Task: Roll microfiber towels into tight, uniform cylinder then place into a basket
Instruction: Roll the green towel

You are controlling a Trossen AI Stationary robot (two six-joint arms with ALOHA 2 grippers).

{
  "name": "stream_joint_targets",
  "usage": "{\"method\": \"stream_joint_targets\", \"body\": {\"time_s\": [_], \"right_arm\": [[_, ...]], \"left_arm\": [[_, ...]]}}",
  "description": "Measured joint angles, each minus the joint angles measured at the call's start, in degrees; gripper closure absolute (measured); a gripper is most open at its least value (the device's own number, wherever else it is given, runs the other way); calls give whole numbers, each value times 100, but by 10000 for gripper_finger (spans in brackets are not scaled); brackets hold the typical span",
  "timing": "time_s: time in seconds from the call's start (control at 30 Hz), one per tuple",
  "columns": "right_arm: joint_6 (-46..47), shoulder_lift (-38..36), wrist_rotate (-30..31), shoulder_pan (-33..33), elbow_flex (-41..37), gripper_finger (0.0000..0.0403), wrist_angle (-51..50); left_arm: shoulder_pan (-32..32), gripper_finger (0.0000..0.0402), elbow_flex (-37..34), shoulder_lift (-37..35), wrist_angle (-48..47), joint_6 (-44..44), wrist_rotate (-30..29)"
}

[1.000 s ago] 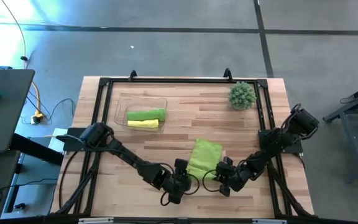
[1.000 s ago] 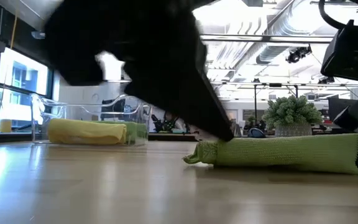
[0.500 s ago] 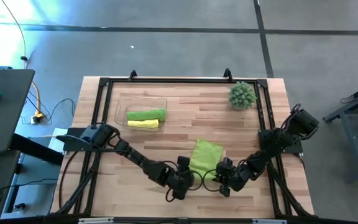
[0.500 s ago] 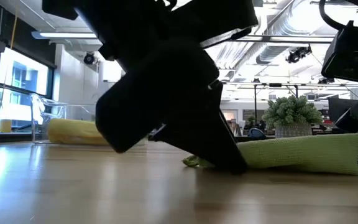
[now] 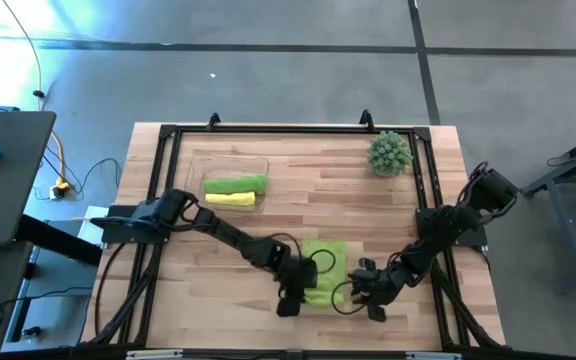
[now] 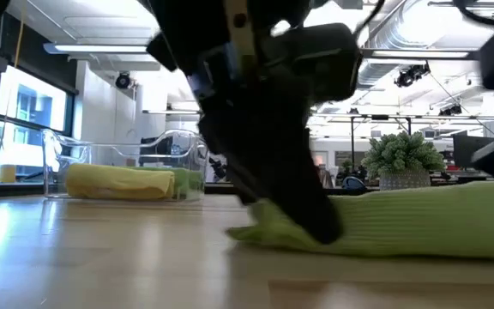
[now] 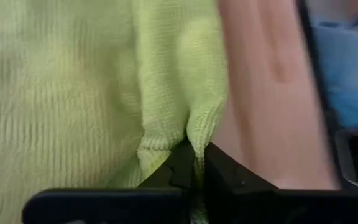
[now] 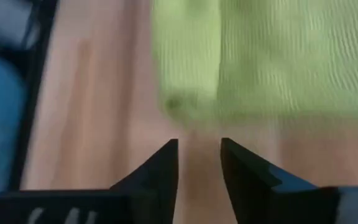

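The wooden desk (image 5: 388, 210) carries a clear basket (image 5: 196, 163) toward its far left, with one green and one yellow rolled towel inside. Well apart from the basket, near the desk's front edge, lies a lime green towel (image 5: 325, 258). The left end effector (image 7: 194, 171) is pinched closed on that towel's edge. Just beside the towel, the right end effector (image 8: 199, 163) stands parted with nothing between its fingers.
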Motion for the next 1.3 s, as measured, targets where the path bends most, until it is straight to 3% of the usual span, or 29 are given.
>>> {"method": "stream_joint_targets", "body": {"time_s": [0.07,0.13,0.37,0.5,0.67,0.87,1.03,1.3], "right_arm": [[-189,-204,-338,37,-18,285,-37],[-399,-405,-302,150,-1,286,67],[-2541,-344,1581,772,15,306,1214],[-3261,-5,2002,843,271,316,1298],[-3226,465,2159,675,927,311,-40],[-2661,553,2078,407,1557,257,-1384],[-2637,553,1768,361,1562,216,-1424],[-2501,555,1754,307,1514,222,-1438]], "left_arm": [[157,397,-15,4,-35,-148,512],[301,396,-19,13,-49,-282,726],[643,397,-18,11,-126,-704,723],[704,397,-17,9,-139,-930,684],[694,398,-17,9,-139,-1112,669],[663,398,-20,8,-113,-1241,616],[665,398,-20,7,-89,-1241,614],[667,398,-20,9,-47,-1261,595]]}}
